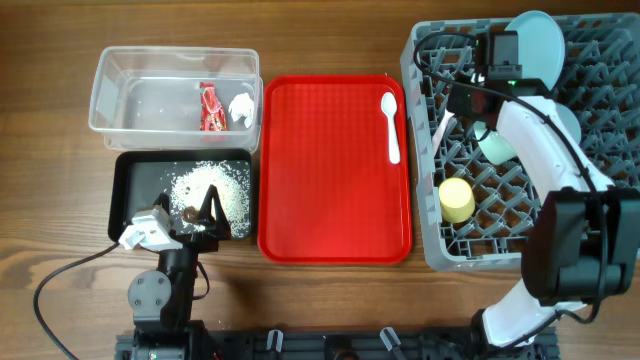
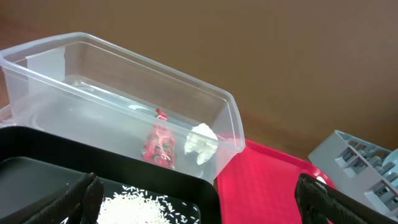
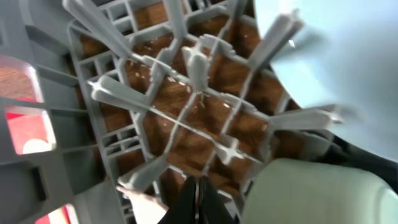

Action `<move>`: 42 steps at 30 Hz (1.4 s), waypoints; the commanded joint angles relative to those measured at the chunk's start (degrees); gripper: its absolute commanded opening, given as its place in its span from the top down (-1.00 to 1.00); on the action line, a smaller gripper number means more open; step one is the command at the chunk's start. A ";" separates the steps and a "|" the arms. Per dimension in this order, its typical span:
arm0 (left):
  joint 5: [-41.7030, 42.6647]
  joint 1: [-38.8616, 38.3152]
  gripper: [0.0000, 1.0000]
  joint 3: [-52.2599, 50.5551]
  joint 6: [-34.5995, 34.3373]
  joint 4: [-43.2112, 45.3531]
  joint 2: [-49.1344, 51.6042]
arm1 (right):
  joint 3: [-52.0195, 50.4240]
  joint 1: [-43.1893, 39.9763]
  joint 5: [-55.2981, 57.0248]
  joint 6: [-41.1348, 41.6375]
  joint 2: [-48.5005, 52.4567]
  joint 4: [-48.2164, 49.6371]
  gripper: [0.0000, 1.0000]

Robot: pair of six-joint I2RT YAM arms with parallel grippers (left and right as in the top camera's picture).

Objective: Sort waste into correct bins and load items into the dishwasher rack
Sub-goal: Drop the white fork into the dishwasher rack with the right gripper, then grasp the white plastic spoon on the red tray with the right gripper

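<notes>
The clear tub [image 1: 110, 100] holds the red wrapper [image 1: 210, 108] and the white tissue [image 1: 240, 106]; both also show in the left wrist view, the wrapper [image 2: 160, 146] and the tissue [image 2: 200, 142]. Rice grains [image 1: 215, 185] lie in the black tray [image 1: 125, 190]. My left gripper [image 1: 200, 218] hangs open and empty over that tray [image 2: 205, 208]. The grey rack [image 1: 425, 200] holds the pale blue plate [image 1: 540, 45], a pale blue bowl [image 1: 560, 120], the mint bowl [image 1: 497, 145] and the yellow cup [image 1: 456, 200]. My right gripper [image 3: 198, 199] is low inside the rack, shut and empty beside the white fork [image 3: 146, 204]. The white spoon [image 1: 391, 125] lies on the red tray.
The flat red serving tray [image 1: 330, 200] lies between the bins and the rack. Upright rack pegs [image 3: 180, 118] surround my right gripper, with the mint bowl [image 3: 311, 193] close on its right and the plate [image 3: 348, 62] above. A cable trails from the left arm's base.
</notes>
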 commanded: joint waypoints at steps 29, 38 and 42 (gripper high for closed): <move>-0.39 0.57 -0.99 -0.22 -0.31 -0.35 -0.42 | 0.11 24.59 14.88 -6.58 -2.97 -1.44 -0.11; -0.39 0.57 -0.99 -0.22 -0.31 -0.35 -0.42 | 0.11 21.51 10.45 -10.01 8.41 4.04 -0.09; -0.39 0.57 -1.00 -0.22 -0.31 -0.35 -0.42 | 0.11 21.51 11.85 -9.94 13.09 5.95 -0.09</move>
